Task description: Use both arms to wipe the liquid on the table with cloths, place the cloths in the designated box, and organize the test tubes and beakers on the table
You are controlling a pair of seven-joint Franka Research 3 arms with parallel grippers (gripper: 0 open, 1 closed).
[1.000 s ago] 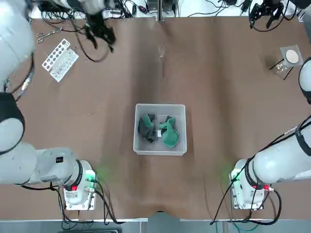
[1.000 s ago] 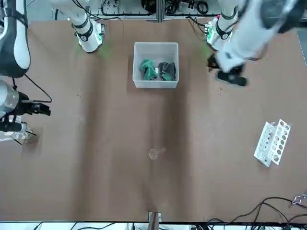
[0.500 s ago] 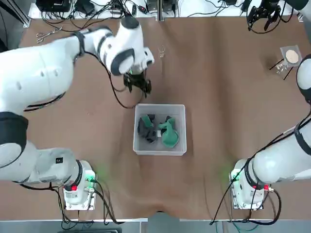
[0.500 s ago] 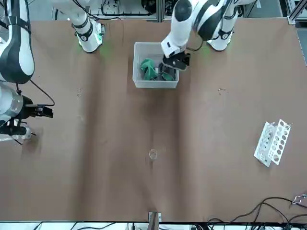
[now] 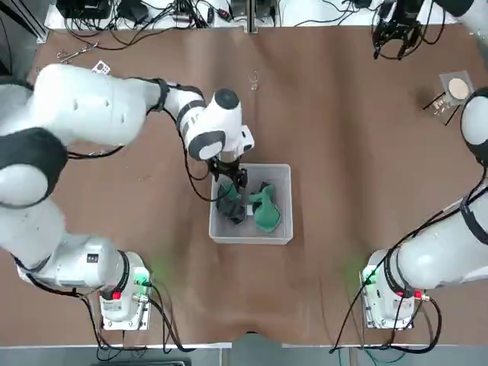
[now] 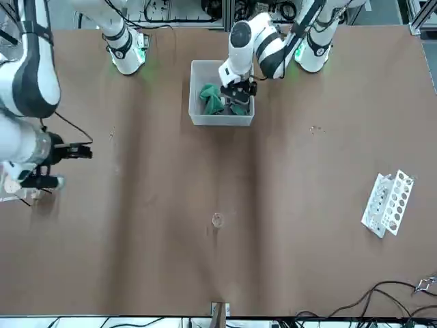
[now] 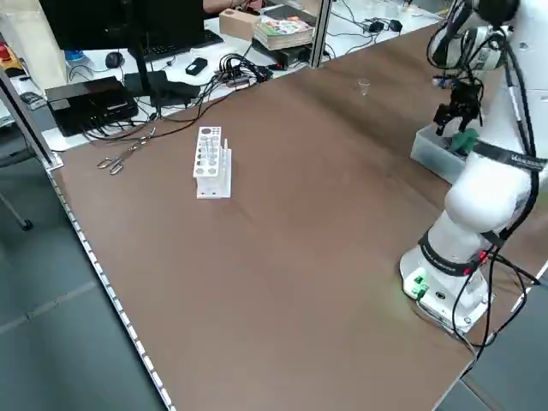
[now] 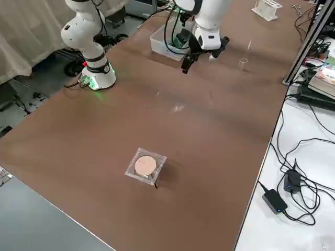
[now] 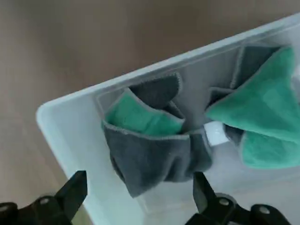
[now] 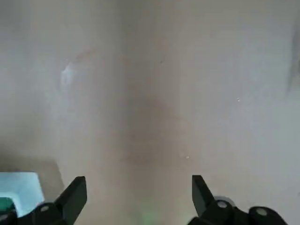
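Left pincer (image 5: 231, 177) hangs over the far-left corner of the box (image 5: 279, 170), fingers spread, pinching nothing; both cloths lie inside (grey cloth (image 9: 154, 154) folded beside green cloth (image 9: 262, 122), a small gap between them). Right pincer (image 6: 76, 152) hovers spread over bare brown surface (image 5: 343, 152) at the far right edge; white rack (image 6: 388, 202) stands well apart from the box.

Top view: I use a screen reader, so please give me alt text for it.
The left gripper, open, hangs over a shallow box holding a green cloth and a grey cloth at the middle of a brown table. The right gripper hovers at the far right corner.
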